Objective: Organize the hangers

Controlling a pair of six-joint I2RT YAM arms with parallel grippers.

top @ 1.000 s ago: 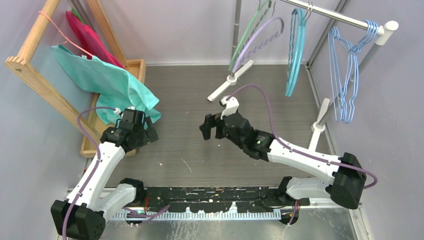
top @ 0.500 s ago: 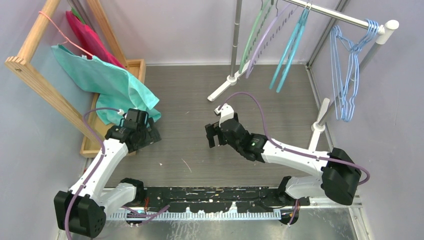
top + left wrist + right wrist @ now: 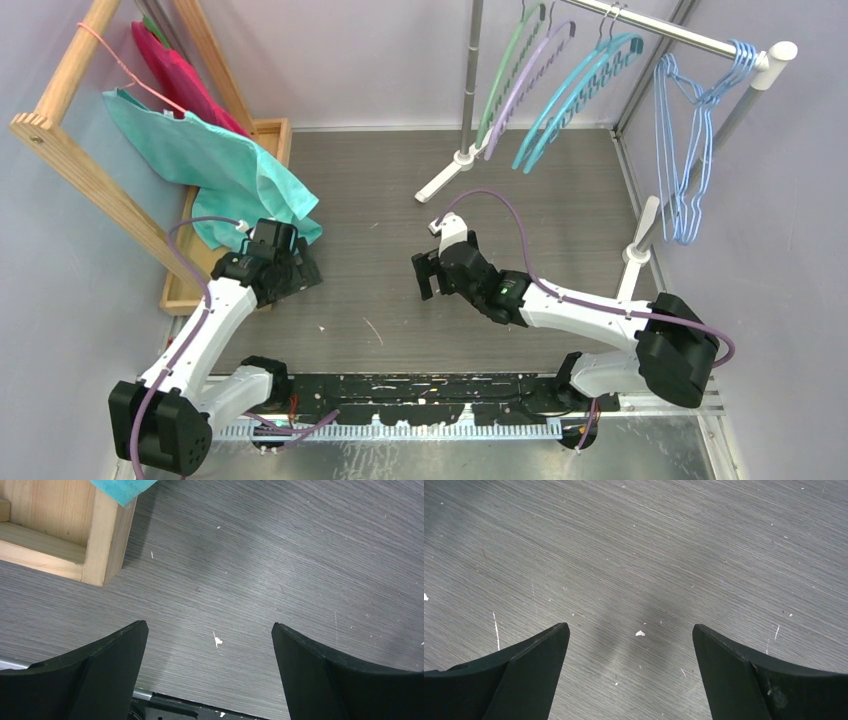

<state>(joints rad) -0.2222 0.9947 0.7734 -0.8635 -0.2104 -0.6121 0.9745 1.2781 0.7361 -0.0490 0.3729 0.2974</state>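
Several thin light-blue wire hangers (image 3: 690, 150) hang at the right end of the silver rail (image 3: 680, 35). Two teal arched hangers (image 3: 575, 100), a lilac one (image 3: 525, 85) and a green one (image 3: 505, 70) hang further left on the rail, swung out to the left. My left gripper (image 3: 300, 272) is open and empty over the floor near the wooden frame; its view (image 3: 210, 630) shows only bare floor between the jaws. My right gripper (image 3: 425, 275) is open and empty over the middle floor; its view (image 3: 631, 630) shows bare floor.
A wooden rack (image 3: 90, 150) at the left carries a teal cloth (image 3: 215, 165), a red cloth (image 3: 180, 80) and a thin pink wire hanger (image 3: 120, 65). Its wooden base (image 3: 75, 540) shows in the left wrist view. The rail's white feet (image 3: 460, 165) stand on the floor.
The teal arched hangers swung from hanging edge-on to tilted out leftward. The right gripper pulled back toward me and lower. The left gripper shifted slightly.
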